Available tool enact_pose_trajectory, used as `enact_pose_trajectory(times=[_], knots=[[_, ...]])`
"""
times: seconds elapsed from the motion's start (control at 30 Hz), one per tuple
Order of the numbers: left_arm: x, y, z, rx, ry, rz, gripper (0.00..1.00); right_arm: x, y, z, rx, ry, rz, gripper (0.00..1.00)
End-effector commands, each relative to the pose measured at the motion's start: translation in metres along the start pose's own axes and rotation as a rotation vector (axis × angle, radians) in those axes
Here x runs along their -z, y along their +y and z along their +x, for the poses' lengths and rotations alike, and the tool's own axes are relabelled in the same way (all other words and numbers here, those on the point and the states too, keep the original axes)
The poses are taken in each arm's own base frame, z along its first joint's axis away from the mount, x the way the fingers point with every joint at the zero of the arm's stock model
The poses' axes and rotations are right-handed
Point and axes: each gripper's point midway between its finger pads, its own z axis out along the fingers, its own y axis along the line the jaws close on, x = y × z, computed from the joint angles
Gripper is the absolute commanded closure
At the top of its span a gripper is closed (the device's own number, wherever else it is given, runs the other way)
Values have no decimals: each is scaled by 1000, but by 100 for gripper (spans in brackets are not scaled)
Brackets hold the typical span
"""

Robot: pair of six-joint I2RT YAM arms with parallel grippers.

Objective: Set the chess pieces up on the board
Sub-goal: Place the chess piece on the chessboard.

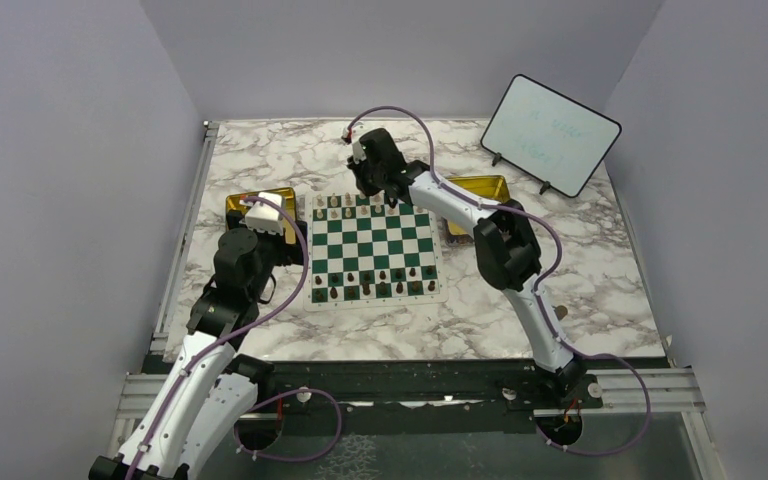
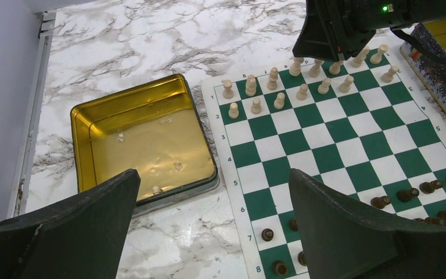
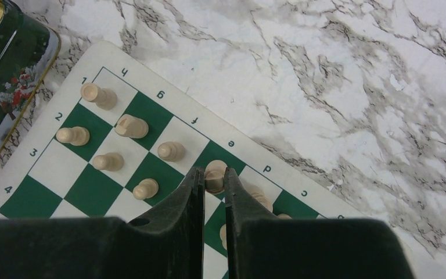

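The green and white board [image 1: 365, 240] lies mid-table. Cream chess pieces [image 1: 345, 207] fill its two far rows, and dark brown pieces [image 1: 375, 282] fill its two near rows. My right gripper [image 1: 368, 183] is over the far row. In the right wrist view its jaws [image 3: 212, 174] are shut narrowly on a cream piece [image 3: 215, 168] that stands on the green e1 square. Other cream pieces [image 3: 110, 161] stand beside it. My left gripper [image 2: 215, 174] is open and empty. It hovers over the near part of the gold tray.
An open gold tray [image 1: 250, 205] sits left of the board, with several small cream bits scattered across its floor. A second tin with a dark decorated side [image 3: 11, 75] sits right of the board. A small whiteboard [image 1: 550, 130] stands at the back right.
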Motion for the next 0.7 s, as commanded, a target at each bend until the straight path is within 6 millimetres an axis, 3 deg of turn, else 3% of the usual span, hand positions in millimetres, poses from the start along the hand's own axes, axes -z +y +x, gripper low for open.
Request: enact_pose_trajectory(times=[0.0,0.67], knots=[[5,5,-20,-2,-52,-21,1,-7,0,-8,-14,-24,3,91],[5,3,-18,-2,-53,-11,1,-18,3,14,-20,27,-2,90]])
